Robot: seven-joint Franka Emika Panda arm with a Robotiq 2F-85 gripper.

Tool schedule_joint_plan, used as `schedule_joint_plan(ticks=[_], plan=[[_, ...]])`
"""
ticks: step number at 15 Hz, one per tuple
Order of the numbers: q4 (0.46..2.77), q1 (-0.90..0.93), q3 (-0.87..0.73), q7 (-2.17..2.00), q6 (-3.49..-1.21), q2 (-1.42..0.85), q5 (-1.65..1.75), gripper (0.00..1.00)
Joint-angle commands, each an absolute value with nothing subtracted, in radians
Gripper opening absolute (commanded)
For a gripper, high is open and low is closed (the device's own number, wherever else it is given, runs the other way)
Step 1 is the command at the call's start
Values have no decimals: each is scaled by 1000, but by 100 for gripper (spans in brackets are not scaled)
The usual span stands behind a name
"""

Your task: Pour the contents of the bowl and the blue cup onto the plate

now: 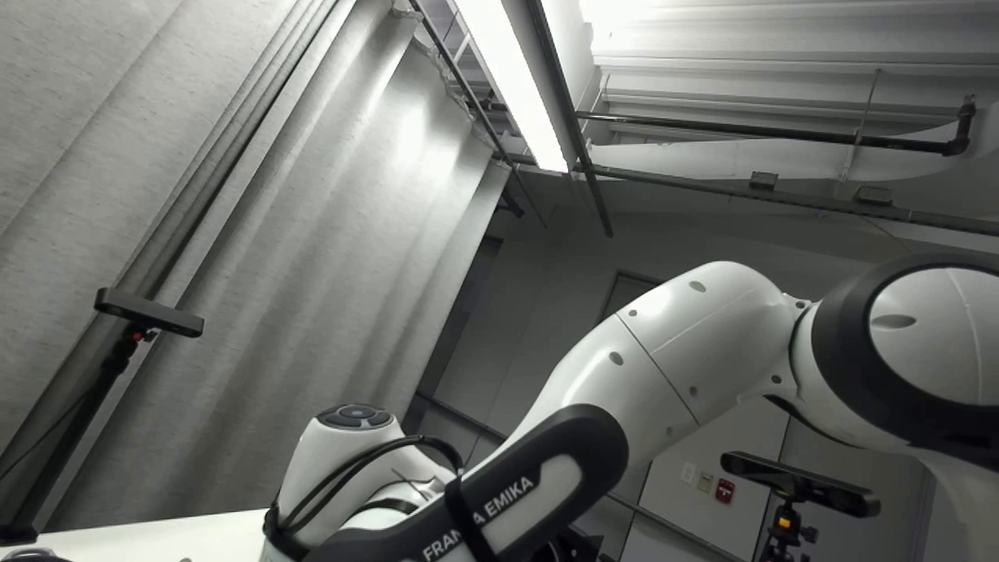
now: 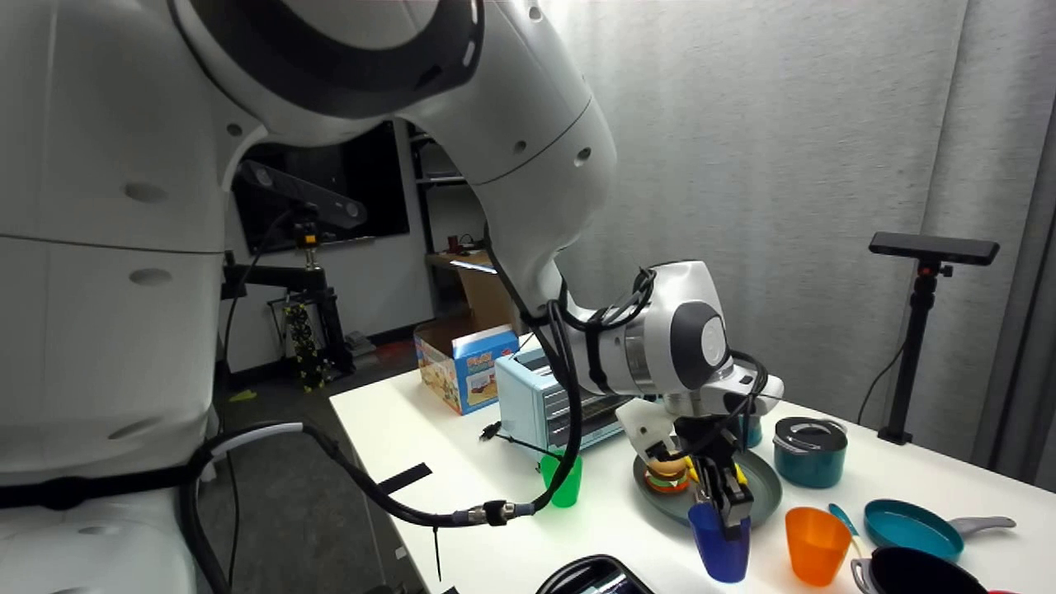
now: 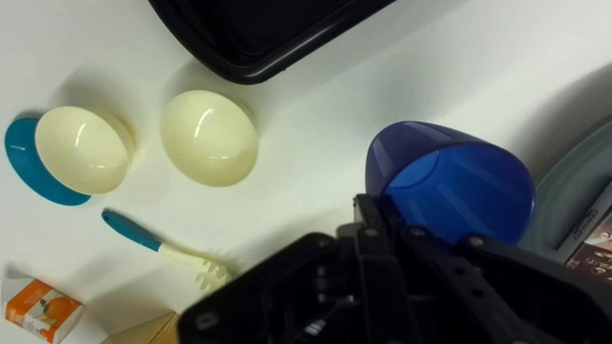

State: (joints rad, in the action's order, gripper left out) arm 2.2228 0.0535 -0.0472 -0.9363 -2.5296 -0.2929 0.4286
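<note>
Blue and apparently empty, the cup (image 3: 454,181) is mouth up just beside the plate (image 2: 766,487), its wall pinched in the claw (image 3: 380,208). Two bowls (image 3: 210,138) look empty too, and a burger (image 2: 667,476) lies on the plate, so pouring is probably done and setting down in hand. The next move calls for lowering the cup level to the table (image 2: 499,474), then loosening.

Blue cup (image 3: 454,184), grey-green plate (image 3: 564,193), cream bowls (image 3: 209,138), bright orange tumbler (image 2: 815,546).
</note>
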Motion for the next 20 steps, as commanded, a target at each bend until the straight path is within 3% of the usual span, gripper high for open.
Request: schedule_joint_plan(ticks=[1,8,9,10,18,20], plan=[[2219,62,-61,-884,-2603,-331,355,1],[2211,91,-68,-847,-2646,-395,292,1],[2209,97,-69,-849,-2643,-400,288,29],[2209,102,-70,-851,-2643,-403,286,30],[2240,207,-148,-953,-2636,-345,402,90],[2254,264,-190,-1024,-2631,-306,507,100]])
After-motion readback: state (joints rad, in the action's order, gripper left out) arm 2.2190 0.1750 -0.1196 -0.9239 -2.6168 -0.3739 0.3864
